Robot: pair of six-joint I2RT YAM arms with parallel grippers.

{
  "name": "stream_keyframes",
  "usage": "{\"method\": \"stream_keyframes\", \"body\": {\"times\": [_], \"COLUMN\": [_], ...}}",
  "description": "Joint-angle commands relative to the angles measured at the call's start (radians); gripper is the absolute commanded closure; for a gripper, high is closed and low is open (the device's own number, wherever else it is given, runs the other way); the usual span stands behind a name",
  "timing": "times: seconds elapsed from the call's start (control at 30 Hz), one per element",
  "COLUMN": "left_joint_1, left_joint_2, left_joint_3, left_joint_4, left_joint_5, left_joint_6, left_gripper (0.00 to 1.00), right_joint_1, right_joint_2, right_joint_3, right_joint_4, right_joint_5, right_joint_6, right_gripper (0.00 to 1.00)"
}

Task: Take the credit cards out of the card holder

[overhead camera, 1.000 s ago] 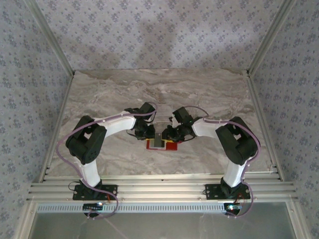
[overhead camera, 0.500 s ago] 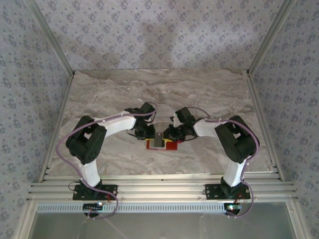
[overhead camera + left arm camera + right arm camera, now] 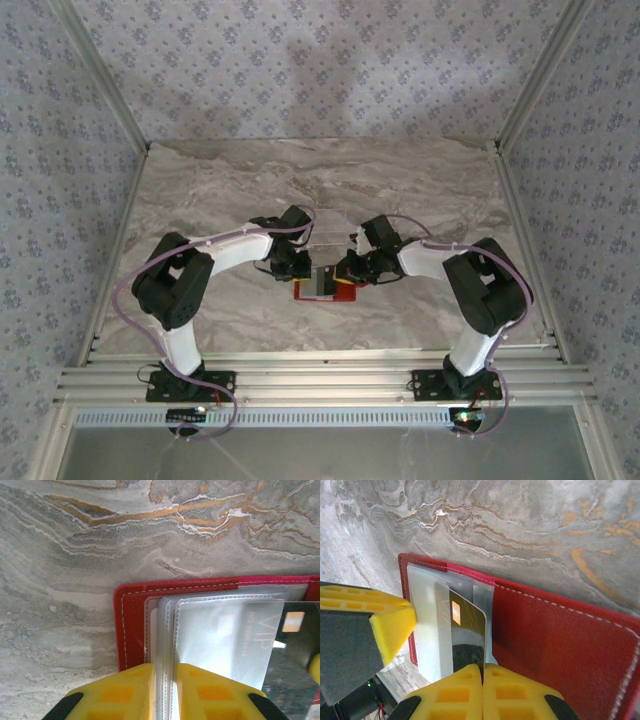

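Note:
The red card holder (image 3: pixel 343 294) lies open on the marble table, between both arms. My left gripper (image 3: pixel 165 682) is shut on the edge of its clear plastic sleeves (image 3: pixel 167 630), beside the red cover (image 3: pixel 131 625). A dark credit card (image 3: pixel 468 630) with a gold chip stands partway out of a sleeve, and my right gripper (image 3: pixel 483 682) is shut on its near edge. In the left wrist view the same card (image 3: pixel 292 645) pokes out to the right of its sleeve, with "VIP" lettering showing through the plastic. From above, the left gripper (image 3: pixel 300 272) and right gripper (image 3: pixel 345 270) meet over the card holder.
The holder's red flap (image 3: pixel 560 650) spreads flat to the right of the card. A faint clear plastic rectangle (image 3: pixel 328 222) lies just behind the grippers. The marble table (image 3: pixel 220 190) runs to aluminium rails (image 3: pixel 320 380) at the near edge and patterned walls around.
My right gripper's jaws have closed onto the card edge, and the right arm's elbow has shifted slightly to the right. The left arm has stayed still.

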Motion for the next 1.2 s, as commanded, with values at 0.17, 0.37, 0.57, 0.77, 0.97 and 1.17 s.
{"method": "stream_keyframes", "body": {"times": [0.17,0.37,0.57,0.77,0.97,1.17], "left_joint_1": [-0.011,-0.013,-0.014,-0.012,0.011,0.062], "left_joint_2": [-0.016,-0.055,-0.117,-0.154,-0.172,-0.202], "left_joint_3": [-0.006,0.013,0.021,0.007,-0.034,-0.099], "left_joint_4": [-0.064,-0.071,-0.076,-0.075,-0.056,-0.035], "left_joint_5": [-0.015,-0.017,-0.046,-0.09,-0.104,-0.106], "left_joint_6": [0.002,-0.001,-0.01,-0.017,-0.031,-0.032], "left_gripper": [0.79,0.76,0.7,0.69,0.69,0.69], "right_joint_1": [-0.014,-0.014,0.038,0.105,0.131,0.097], "right_joint_2": [-0.128,-0.17,-0.15,-0.136,-0.047,0.101], "right_joint_3": [0.019,0.136,0.337,0.446,0.596,0.832], "right_joint_4": [-0.187,-0.406,-0.751,-0.881,-0.997,-1.118], "right_joint_5": [0.063,0.126,0.263,0.367,0.445,0.446], "right_joint_6": [-0.078,-0.316,-0.732,-1.189,-1.512,-1.645], "right_gripper": [0.94,0.94,0.91,0.93,1.0,1.0]}}
